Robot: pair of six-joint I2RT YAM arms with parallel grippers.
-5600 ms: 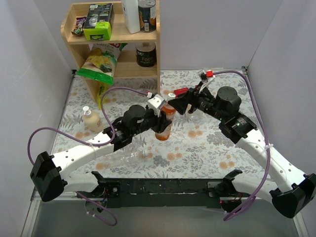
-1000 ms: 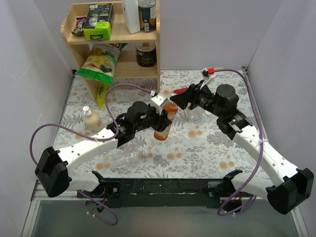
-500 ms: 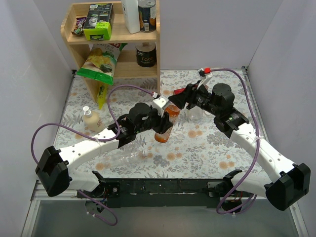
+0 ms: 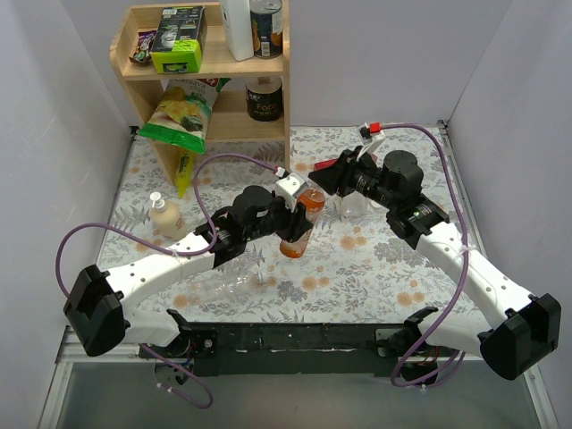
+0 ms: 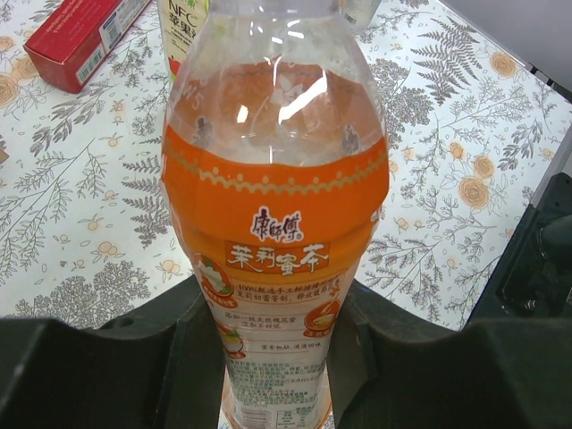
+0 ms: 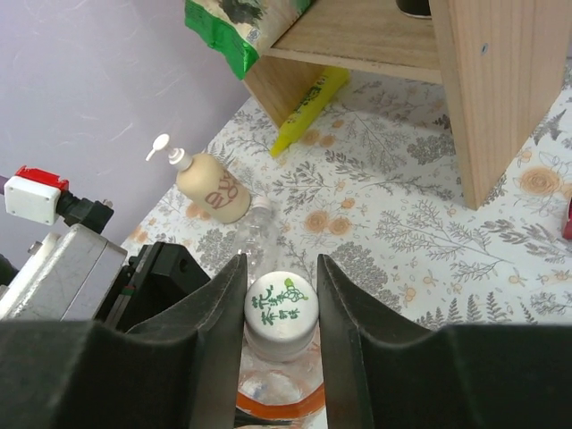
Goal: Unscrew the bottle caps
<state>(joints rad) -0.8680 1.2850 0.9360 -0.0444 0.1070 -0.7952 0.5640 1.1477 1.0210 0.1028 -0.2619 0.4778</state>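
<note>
Bright, even light; soft shadows

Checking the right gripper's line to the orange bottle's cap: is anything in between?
Nothing visible. The cap sits bare between the close-flanking fingers of the right gripper; the left gripper clamps the orange bottle below.

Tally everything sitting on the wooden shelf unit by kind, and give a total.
Tins: 2 - printed metal tin, dark round tin
Boxes: 1 - green cardboard box
Snack bags: 2 - green-and-white crisp bag, small dark packet
Containers: 1 - tall white plastic container
Total: 6
</note>
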